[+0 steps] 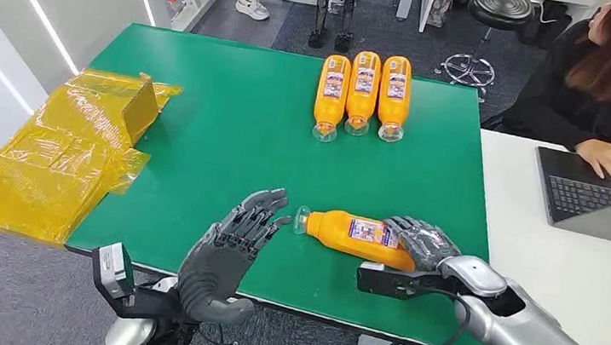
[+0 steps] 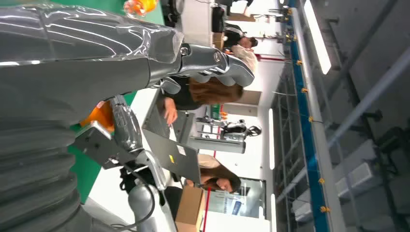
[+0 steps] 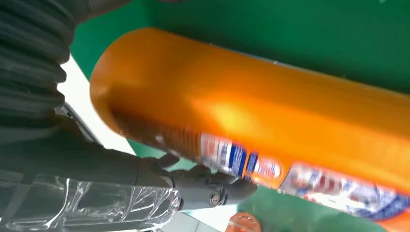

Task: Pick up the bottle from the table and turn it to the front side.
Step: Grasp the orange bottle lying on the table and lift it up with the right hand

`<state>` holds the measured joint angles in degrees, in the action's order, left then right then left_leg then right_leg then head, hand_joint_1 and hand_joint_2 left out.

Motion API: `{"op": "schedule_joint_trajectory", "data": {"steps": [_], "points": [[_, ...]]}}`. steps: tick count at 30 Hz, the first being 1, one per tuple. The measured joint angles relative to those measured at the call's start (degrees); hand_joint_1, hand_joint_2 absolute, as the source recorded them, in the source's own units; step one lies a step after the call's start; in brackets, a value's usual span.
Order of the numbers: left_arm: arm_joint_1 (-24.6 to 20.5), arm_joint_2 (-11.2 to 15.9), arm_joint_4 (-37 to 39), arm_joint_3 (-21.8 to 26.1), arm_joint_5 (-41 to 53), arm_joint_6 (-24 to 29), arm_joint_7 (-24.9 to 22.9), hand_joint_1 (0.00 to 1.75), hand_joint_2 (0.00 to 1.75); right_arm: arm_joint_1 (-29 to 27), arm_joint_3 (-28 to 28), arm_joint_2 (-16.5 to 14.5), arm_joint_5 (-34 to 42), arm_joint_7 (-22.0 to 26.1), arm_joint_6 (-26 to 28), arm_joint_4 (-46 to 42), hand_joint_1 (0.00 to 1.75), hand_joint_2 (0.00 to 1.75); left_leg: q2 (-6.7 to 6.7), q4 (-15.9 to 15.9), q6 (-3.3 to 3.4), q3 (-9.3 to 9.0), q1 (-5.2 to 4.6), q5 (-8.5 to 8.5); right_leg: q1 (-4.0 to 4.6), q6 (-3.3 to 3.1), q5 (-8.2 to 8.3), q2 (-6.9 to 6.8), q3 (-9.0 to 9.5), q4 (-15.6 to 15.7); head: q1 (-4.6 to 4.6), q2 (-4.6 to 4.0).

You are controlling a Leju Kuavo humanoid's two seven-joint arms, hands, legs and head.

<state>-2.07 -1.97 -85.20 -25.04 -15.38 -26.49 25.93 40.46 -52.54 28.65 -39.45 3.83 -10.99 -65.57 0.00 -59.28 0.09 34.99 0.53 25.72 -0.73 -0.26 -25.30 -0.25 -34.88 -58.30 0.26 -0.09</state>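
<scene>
Head view: right hand [image 1: 422, 240] open at orange plastic bottle [image 1: 351, 233] lying on green table [image 1: 228, 139], near edge.
Long axis runs across table, clear neck pointing toward left hand [image 1: 230, 246], which hovers just beside, fingers spread, holding nothing. Far side: three orange bottles [image 1: 362, 93] in a row.

The right arm [image 1: 525, 333] reaches in from the near right, its hand [image 1: 419, 240] open at the base end of the bottle [image 1: 355, 236], fingers extended over it. The left arm comes up from the near left; its hand [image 1: 230, 246] is raised with fingers apart, holding nothing, fingertips near the bottle's cap end.
</scene>
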Motion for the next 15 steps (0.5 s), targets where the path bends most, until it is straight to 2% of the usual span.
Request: {"op": "schedule_joint_trajectory", "data": {"steps": [8, 15], "points": [[0.09, -0.21, 0.0, 0.82, 0.34, -0.41, -0.49, 0.0, 1.75, -4.42, 2.04, -0.79, -1.68, 0.93, 3.44, 0.59, 0.0, 1.75, 0.01, 0.0, 0.0, -0.07, 0.0, 0.0, 0.0, 0.01, 0.0, -0.01, 0.06, 0.02, 0.0, 0.0], [0.12, -0.38, 0.01, 1.37, 0.61, -0.46, -0.56, 0.0, 1.75, -11.52, 7.97, -0.45, -5.73, 0.05, 5.27, -3.8, 0.0, 1.75, -0.01, -0.01, 0.05, -0.23, 0.0, 0.04, 0.0, 0.05, -0.04, -0.06, 0.22, 0.05, 0.0, 0.0]]}}
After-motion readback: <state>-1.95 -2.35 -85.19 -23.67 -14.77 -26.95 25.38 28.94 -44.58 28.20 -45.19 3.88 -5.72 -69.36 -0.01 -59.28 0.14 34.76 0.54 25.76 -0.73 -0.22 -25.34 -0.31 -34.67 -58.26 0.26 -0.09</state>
